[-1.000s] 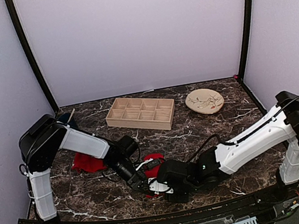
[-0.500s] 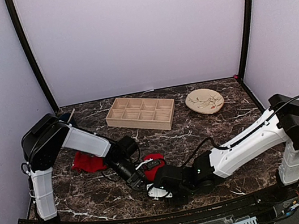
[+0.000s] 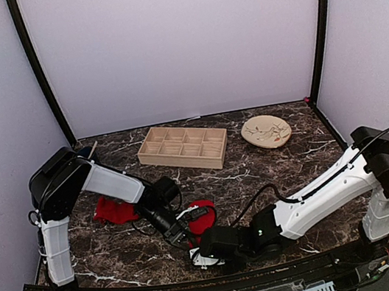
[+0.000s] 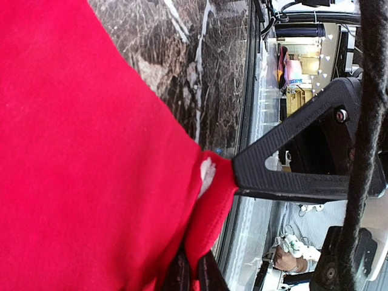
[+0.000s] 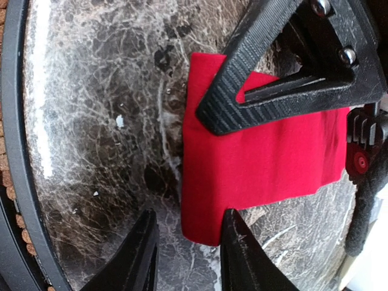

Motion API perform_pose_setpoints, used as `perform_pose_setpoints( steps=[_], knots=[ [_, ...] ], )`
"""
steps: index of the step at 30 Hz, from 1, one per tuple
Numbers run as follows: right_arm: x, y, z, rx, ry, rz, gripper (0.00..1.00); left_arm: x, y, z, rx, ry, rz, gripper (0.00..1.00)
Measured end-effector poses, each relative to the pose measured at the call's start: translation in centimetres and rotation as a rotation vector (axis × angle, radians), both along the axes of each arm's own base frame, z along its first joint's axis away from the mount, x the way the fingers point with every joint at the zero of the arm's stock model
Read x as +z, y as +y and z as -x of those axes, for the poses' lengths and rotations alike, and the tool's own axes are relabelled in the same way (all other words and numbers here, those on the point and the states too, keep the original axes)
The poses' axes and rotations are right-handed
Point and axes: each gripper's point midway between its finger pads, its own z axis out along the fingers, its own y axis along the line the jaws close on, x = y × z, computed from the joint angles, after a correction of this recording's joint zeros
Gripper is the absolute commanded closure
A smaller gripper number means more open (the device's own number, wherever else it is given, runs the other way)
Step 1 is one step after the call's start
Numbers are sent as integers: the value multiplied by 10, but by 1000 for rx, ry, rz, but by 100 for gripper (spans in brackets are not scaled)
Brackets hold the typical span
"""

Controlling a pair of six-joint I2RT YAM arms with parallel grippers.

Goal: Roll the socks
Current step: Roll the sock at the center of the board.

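Observation:
One red sock (image 3: 201, 214) lies flat on the dark marble table (image 3: 273, 169), near its front edge. My left gripper (image 3: 185, 235) is shut on that sock's edge; in the left wrist view the fingers (image 4: 179, 276) pinch a fold of the sock (image 4: 91, 157) just below its small white patch (image 4: 207, 173). My right gripper (image 3: 199, 249) is low over the table at the sock's near corner. Its jaws are open, and a corner of the sock (image 5: 260, 163) reaches between the fingertips (image 5: 144, 242). A second red sock (image 3: 114, 211) lies crumpled to the left, partly behind the left arm.
A wooden tray (image 3: 184, 147) with several compartments stands at the back centre. A beige plate (image 3: 266, 132) is at the back right. The table's black front rim (image 5: 18, 182) runs close to the right gripper. White walls close in the sides and back.
My right gripper has stayed at the sock's near corner with the jaws a little narrower. The left gripper has kept its hold.

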Motion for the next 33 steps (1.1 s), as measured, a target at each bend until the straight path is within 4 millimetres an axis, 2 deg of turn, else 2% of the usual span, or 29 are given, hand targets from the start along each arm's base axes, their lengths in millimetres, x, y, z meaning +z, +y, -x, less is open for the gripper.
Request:
perform_pose_setpoints(
  steps=[14, 21, 33],
  knots=[
    [6, 4, 0, 22, -65, -2, 66, 1, 1, 0, 2, 10, 3, 100],
    [-6, 3, 1, 29, -53, 23, 66, 1, 1, 0, -2, 15, 9, 100],
    [-6, 11, -9, 10, -20, 5, 67, 2, 1, 0, -4, 30, 13, 100]
  ],
)
